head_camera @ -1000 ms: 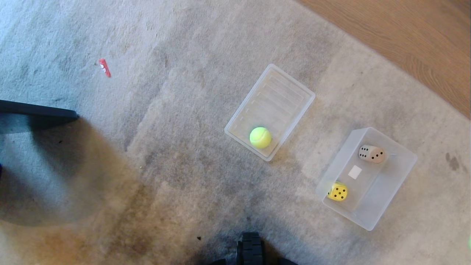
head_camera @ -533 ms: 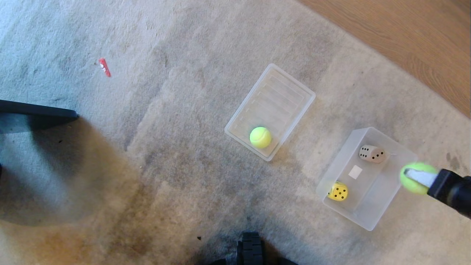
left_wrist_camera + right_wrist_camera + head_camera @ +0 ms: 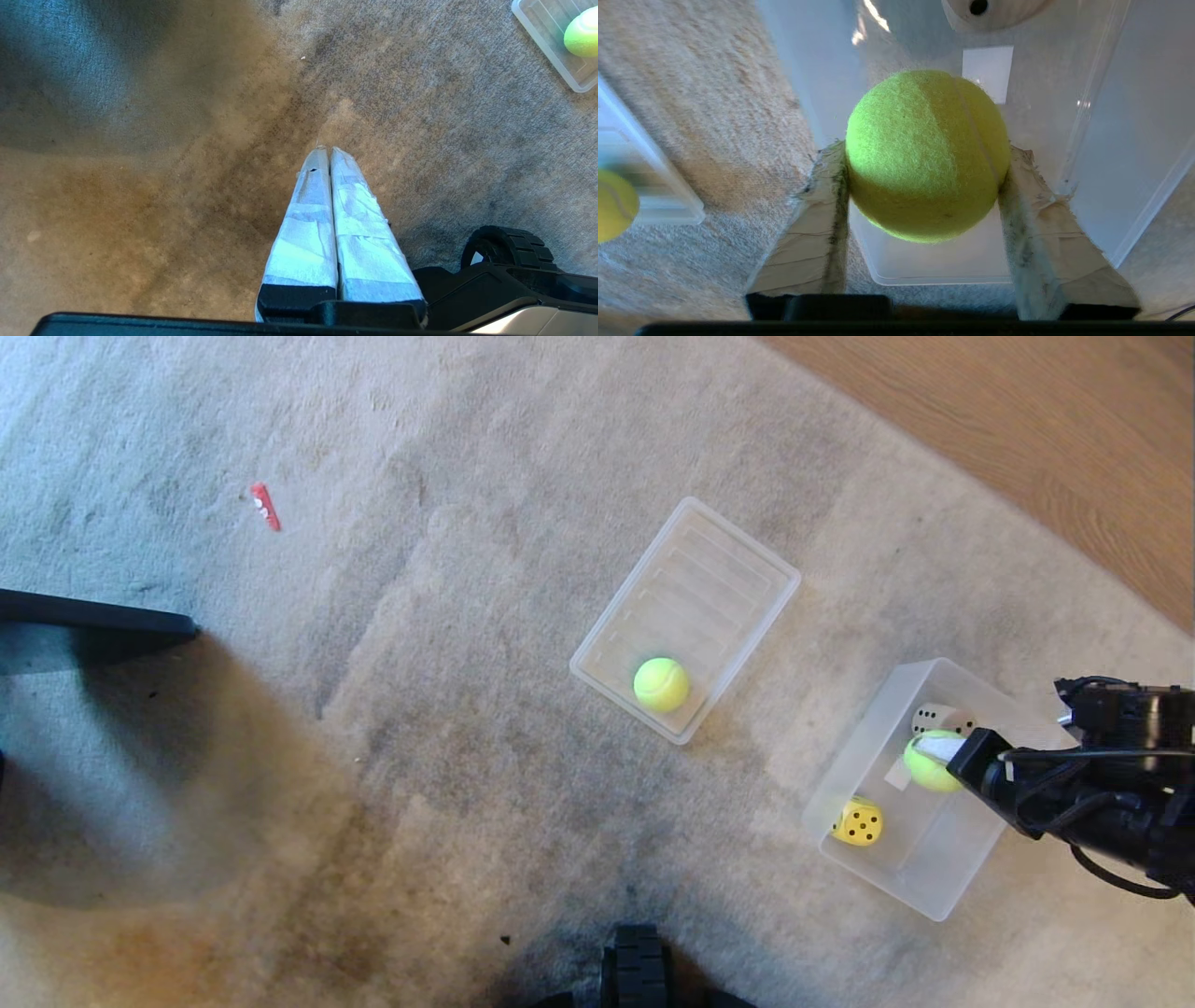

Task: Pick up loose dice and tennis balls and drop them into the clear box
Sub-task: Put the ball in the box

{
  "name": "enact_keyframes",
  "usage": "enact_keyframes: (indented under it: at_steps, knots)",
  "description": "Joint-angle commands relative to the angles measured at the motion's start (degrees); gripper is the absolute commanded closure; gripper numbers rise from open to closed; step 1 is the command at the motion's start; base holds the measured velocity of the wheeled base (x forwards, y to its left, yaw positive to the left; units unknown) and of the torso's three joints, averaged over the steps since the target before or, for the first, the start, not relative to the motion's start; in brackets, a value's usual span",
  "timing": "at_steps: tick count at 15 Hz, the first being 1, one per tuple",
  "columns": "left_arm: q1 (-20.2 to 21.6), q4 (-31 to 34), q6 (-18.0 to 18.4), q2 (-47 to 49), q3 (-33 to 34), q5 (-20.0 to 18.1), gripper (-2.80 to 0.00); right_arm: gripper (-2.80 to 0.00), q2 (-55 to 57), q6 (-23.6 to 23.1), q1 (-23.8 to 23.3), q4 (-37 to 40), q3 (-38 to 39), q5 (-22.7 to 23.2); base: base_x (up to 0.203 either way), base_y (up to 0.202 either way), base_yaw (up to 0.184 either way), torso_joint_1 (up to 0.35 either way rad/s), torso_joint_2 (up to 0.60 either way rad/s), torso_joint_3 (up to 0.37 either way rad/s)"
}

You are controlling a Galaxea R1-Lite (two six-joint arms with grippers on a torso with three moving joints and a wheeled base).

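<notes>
The right gripper (image 3: pixel 936 753) clamps a tennis ball (image 3: pixel 927 154) directly above the clear box (image 3: pixel 943 887), between its tan die (image 3: pixel 936 719) and yellow die (image 3: pixel 857 822).

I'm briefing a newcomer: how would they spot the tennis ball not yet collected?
On the grey carpet, find the flat ridged clear tray beside the deeper clear box. The loose tennis ball sits in that tray's near corner; the other ball is in the right gripper.

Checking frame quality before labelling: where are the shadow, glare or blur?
Head view: a broad dark shadow covers the carpet at left. Right wrist view: glare streaks the clear box; the held tennis ball is half lit; the other tennis ball is blurred.
</notes>
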Motion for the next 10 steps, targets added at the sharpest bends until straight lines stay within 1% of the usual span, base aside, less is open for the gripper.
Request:
enact_keyframes:
  at_steps: [1,4,6,8,9,10]
  knots:
    - [0.0,0.0,-0.1,0.0,0.0,0.0,0.0,-2.8,3.9,0.4,0.3,-0.3,-0.5,0.1,0.0,0.0,0.0,0.0,0.0,0.0]
    - [0.0,0.0,-0.1,0.0,0.0,0.0,0.0,-2.8,2.0,-0.2,0.3,-0.3,0.0,0.1,0.0,0.0,0.0,0.0,0.0,0.0]
    - [0.0,0.0,-0.1,0.0,0.0,0.0,0.0,-2.8,-1.6,-2.0,0.1,-0.1,0.9,0.3,0.0,0.0,0.0,0.0,0.0,0.0]
    - [0.0,0.0,-0.1,0.0,0.0,0.0,0.0,-2.8,-4.7,-2.9,-0.2,1.9,1.4,0.3,0.0,0.0,0.0,0.0,0.0,0.0]
    - [0.0,0.0,-0.1,0.0,0.0,0.0,0.0,0.0,-7.0,-3.0,-0.2,2.6,1.9,0.1,0.0,0.0,0.0,0.0,0.0,0.0]
    - [0.0,0.0,-0.1,0.0,0.0,0.0,0.0,0.0,-9.8,-3.1,-0.2,3.5,2.1,-0.2,0.0,0.0,0.0,0.0,0.0,0.0]
